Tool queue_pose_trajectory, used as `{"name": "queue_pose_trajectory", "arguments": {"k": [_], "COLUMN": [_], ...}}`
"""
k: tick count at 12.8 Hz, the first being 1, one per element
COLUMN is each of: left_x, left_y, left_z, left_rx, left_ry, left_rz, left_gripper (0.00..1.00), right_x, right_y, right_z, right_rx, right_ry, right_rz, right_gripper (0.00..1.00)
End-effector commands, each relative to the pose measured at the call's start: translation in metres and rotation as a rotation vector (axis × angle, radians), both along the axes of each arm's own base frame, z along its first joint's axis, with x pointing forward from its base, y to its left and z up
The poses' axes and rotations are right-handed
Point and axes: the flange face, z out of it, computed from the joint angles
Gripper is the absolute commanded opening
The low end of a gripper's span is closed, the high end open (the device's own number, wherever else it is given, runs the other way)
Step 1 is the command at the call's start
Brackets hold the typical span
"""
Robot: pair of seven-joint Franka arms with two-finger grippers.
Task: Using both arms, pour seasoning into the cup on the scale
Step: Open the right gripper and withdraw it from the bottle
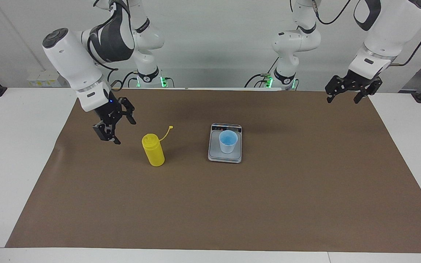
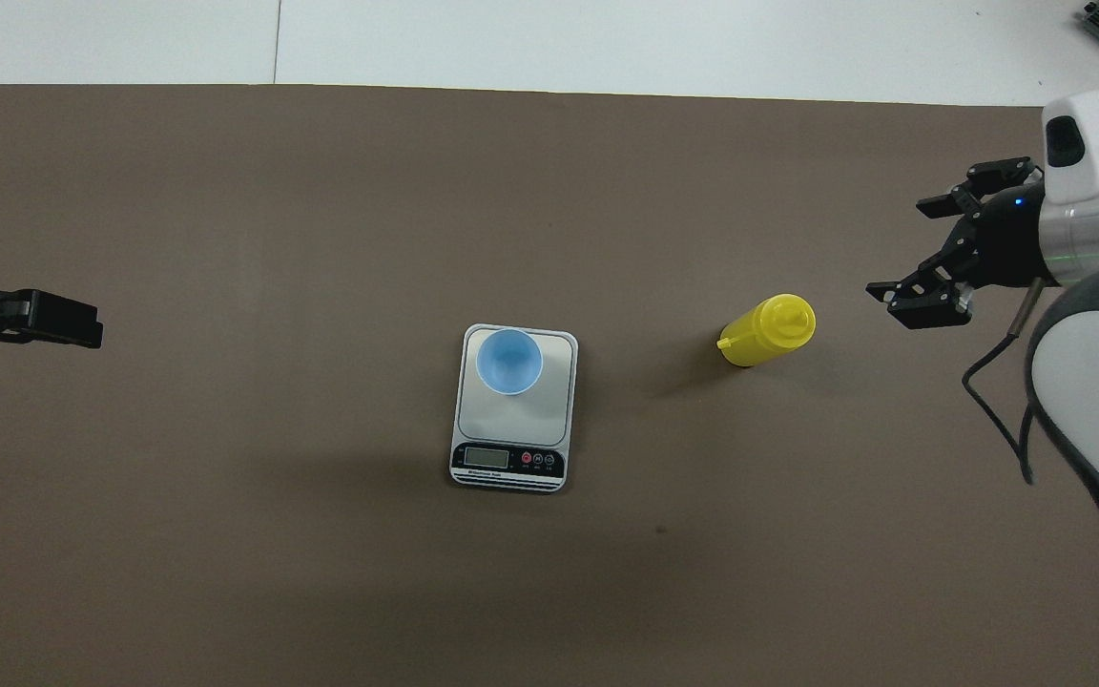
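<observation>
The yellow seasoning bottle stands upright on the brown mat, its cap strap hanging open; it also shows in the overhead view. The light blue cup stands on the silver-grey scale at mid-table, beside the bottle toward the left arm's end. My right gripper is open and empty, beside the bottle toward the right arm's end, not touching it. My left gripper is open and empty, raised over the mat's edge at the left arm's end.
A brown mat covers most of the white table. The scale's display strip faces the robots. Nothing else lies on the mat.
</observation>
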Motion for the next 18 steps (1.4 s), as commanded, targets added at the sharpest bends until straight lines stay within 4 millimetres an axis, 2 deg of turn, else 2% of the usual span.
{"name": "queue_pose_trajectory", "arguments": {"k": [1, 4, 7, 13, 18], "left_x": [-0.008, -0.008, -0.008, -0.008, -0.008], "left_y": [0.002, 0.002, 0.002, 0.002, 0.002], "left_z": [0.002, 0.002, 0.002, 0.002, 0.002], "left_rx": [0.014, 0.014, 0.014, 0.014, 0.014], "left_ry": [0.005, 0.005, 0.005, 0.005, 0.005], "left_rz": [0.009, 0.009, 0.009, 0.009, 0.009], "left_gripper": [1.0, 1.0, 1.0, 1.0, 1.0], "right_x": [-0.01, -0.025, -0.027, -0.042, -0.051], "right_y": [0.001, 0.019, 0.031, 0.008, 0.002], "right_z": [0.023, 0.037, 0.057, 0.049, 0.047], "right_rx": [-0.053, -0.023, 0.034, -0.098, -0.117], "right_ry": [0.059, 0.137, 0.198, 0.267, 0.297], "right_rz": [-0.156, -0.503, -0.821, -0.889, -0.904], "right_gripper": [1.0, 1.0, 1.0, 1.0, 1.0]}}
